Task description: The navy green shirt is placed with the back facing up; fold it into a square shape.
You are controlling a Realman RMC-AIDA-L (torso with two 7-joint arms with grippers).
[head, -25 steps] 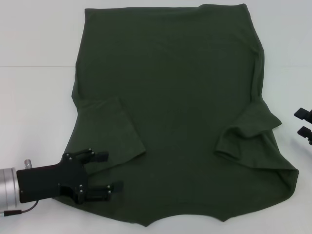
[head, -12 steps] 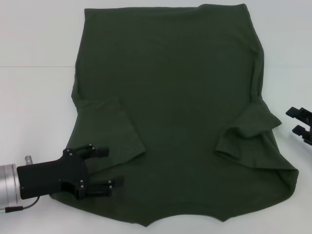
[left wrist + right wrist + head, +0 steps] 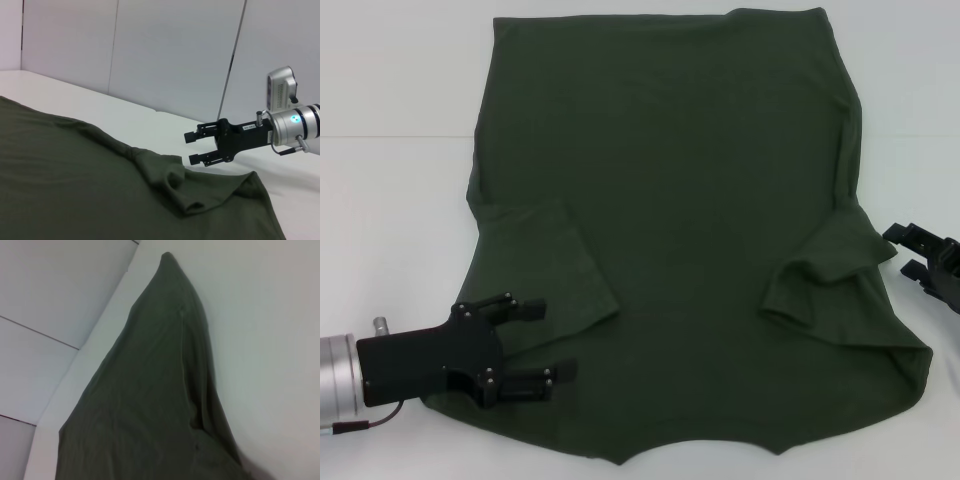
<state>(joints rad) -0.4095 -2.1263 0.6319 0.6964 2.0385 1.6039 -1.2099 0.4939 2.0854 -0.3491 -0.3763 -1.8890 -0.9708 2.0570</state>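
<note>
You have the navy green shirt (image 3: 670, 230) spread flat across the middle of the white surface (image 3: 390, 200), its straight hem toward the far edge and its collar end at the near edge. Both short sleeves are folded inward onto the body: the sleeve on the robot's left lies flat as a neat flap, while the one on the right is rumpled, with raised creases.

Your left pincer (image 3: 552, 340) sits at the near left corner of the surface, low over the shirt's left shoulder area. Its two fingers (image 3: 530, 308) are spread apart, one over the folded sleeve's lower edge and the other nearer the shirt's bottom edge, with fabric lying between them. Nothing is gripped; you cannot tell whether the tips touch the cloth.

Your right pincer (image 3: 903, 250) is at the right edge of the surface, just beside the rumpled right sleeve. The left wrist view shows it (image 3: 190, 148) plainly: fingers parted, empty, hanging slightly above the cloth's raised edge and pointing toward the shirt. The right wrist view shows only the shirt (image 3: 150, 405) narrowing to a point against the white surface
</note>
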